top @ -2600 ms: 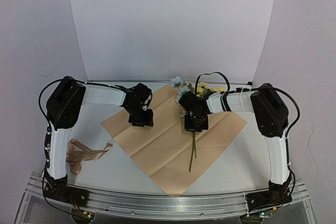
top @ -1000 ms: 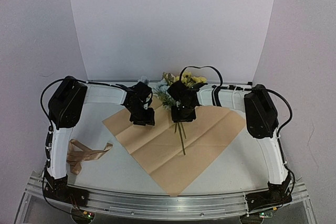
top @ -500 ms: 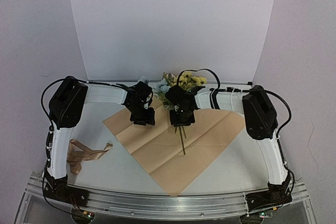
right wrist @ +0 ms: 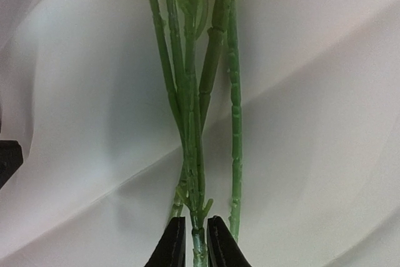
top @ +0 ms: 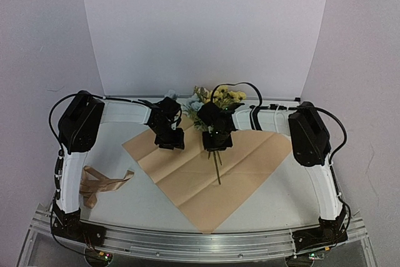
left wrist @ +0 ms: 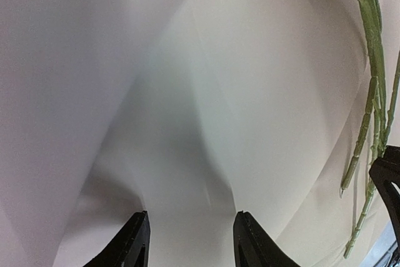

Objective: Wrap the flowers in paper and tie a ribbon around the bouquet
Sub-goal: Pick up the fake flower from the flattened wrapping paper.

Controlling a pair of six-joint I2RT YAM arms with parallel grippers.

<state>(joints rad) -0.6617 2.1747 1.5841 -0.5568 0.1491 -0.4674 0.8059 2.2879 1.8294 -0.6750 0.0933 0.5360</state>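
White tabletop (top: 144, 211) bears tan paper (top: 194, 186). Right gripper (right wrist: 195, 245) clamps the flowers (top: 226, 95) over its far corner; left gripper (left wrist: 190, 242) hovers over its left edge, fingers apart.

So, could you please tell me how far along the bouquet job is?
Done: the paper lies spread flat, the flowers brought over it. In hand: the right end effector pinches the stems; the left end effector hangs open over the paper. Left: wrapping, and tying the ribbon, loose on the table.
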